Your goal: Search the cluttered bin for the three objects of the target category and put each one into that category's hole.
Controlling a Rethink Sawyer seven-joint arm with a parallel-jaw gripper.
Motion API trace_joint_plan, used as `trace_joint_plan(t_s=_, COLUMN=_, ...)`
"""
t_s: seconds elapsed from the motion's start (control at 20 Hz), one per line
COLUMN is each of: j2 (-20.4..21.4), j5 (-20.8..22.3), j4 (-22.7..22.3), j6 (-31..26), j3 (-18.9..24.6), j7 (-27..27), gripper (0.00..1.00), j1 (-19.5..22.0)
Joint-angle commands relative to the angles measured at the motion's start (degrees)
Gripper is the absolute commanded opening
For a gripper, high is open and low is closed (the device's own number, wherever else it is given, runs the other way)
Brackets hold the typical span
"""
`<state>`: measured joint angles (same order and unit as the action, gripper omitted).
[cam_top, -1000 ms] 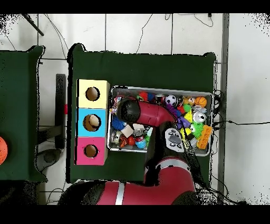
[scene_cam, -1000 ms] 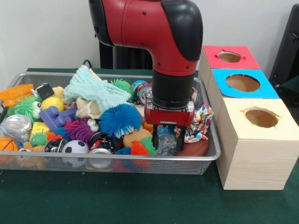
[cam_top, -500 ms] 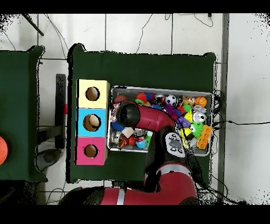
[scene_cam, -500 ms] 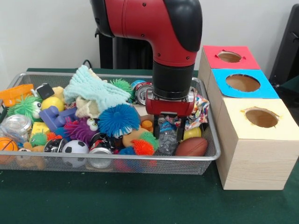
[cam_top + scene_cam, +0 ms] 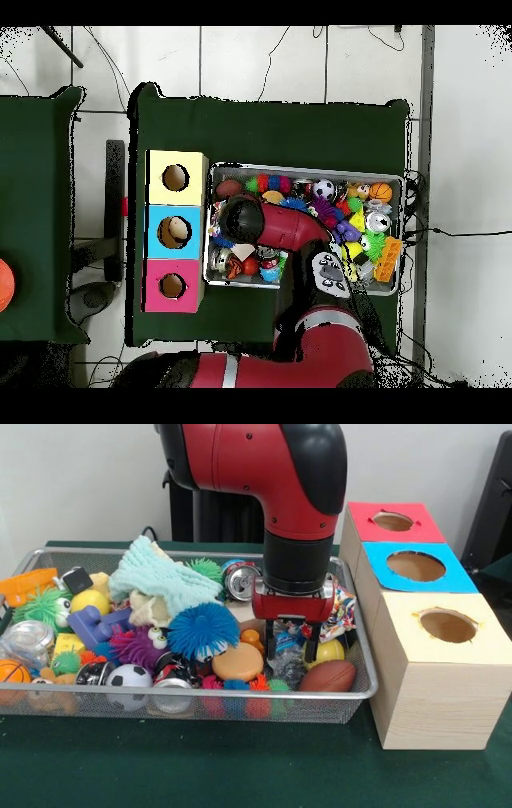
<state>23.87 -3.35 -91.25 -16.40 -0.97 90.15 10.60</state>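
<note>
My gripper (image 5: 290, 653) hangs over the right end of the wire mesh bin (image 5: 352, 692), open around a crushed clear plastic bottle (image 5: 285, 643) with a blue label. The bottle stands upright between the fingers, its lower end down among the toys. To the right are three wooden boxes with round holes: yellow top (image 5: 448, 626) nearest, blue top (image 5: 416, 566) in the middle, red top (image 5: 394, 522) farthest. From overhead, the red arm (image 5: 270, 222) covers the gripper and the bottle; the yellow (image 5: 176, 178), blue (image 5: 175, 232) and red (image 5: 173, 286) boxes line the bin's left side.
Around the gripper lie a brown football (image 5: 328, 676), a yellow ball (image 5: 329, 650), an orange disc (image 5: 238, 662), a soda can (image 5: 240, 582) and a blue spiky ball (image 5: 205, 629). A teal cloth (image 5: 164, 576) is heaped behind. More toys fill the bin's left half.
The gripper has shifted a little in the pile, with the bottle between its open fingers. The orange disc and small spiky balls beside it have shifted, and the football and yellow ball are uncovered.
</note>
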Motion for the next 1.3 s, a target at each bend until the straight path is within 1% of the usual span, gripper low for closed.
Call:
trace_joint_plan(t_s=0.05, j2=-7.84, j5=2.1, j4=-1.18, j6=0.24, j3=5.59, j7=4.95, gripper=1.0, j1=2.71)
trace_joint_plan(t_s=0.3, j2=-9.28, j5=2.47, j4=0.41, j6=-0.89, j3=5.91, j7=3.83, gripper=1.0, j1=3.06)
trace_joint_plan(t_s=0.5, j2=-10.02, j5=2.91, j4=0.3, j6=0.38, j3=6.29, j7=3.99, gripper=1.0, j1=3.25)
trace_joint_plan(t_s=0.65, j2=-9.51, j5=3.14, j4=-0.28, j6=0.26, j3=5.31, j7=4.51, gripper=1.0, j1=2.46)
trace_joint_plan(t_s=1.05, j2=-5.5, j5=3.99, j4=-4.64, j6=-2.01, j3=4.48, j7=4.02, gripper=1.0, j1=2.56)
trace_joint_plan(t_s=1.15, j2=-4.58, j5=3.89, j4=-5.05, j6=-2.95, j3=4.17, j7=4.07, gripper=1.0, j1=2.18)
trace_joint_plan(t_s=1.25, j2=-2.66, j5=3.65, j4=-6.48, j6=-4.13, j3=3.8, j7=4.48, gripper=1.0, j1=1.58)
trace_joint_plan(t_s=1.3, j2=-0.83, j5=3.4, j4=-7.98, j6=-5.05, j3=3.5, j7=4.91, gripper=1.0, j1=1.22)
